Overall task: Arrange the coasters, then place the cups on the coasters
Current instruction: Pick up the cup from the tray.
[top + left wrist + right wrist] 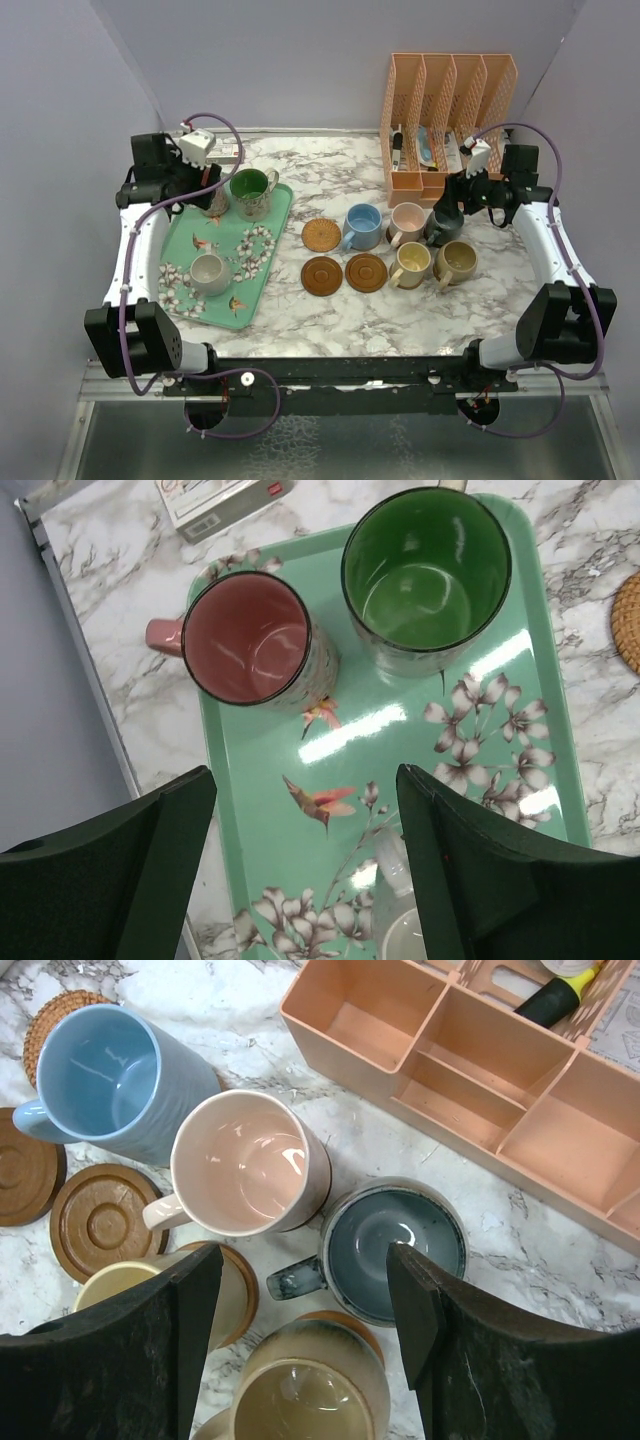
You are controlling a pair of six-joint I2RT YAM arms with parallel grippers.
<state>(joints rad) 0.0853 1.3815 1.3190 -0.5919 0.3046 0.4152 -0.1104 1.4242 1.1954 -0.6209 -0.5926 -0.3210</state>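
Here, left gripper (305, 780) and right gripper (303, 1255) gape, apparently empty.

Left arm (130, 255) and right arm (547, 235): white link shells, blocky black joint housings. Purple cable (225, 120) looping along each. White box (197, 146) with a red detail on each wrist. Fingers (120, 880) matte black, wedge-shaped, the right pair speckled.

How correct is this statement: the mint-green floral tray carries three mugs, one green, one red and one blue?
One detail is wrong: the third mug on the tray is cream, not blue. The top external view shows the green mug and the cream mug on it, and the left wrist view shows the red mug there. The blue mug stands off the tray, to its right.
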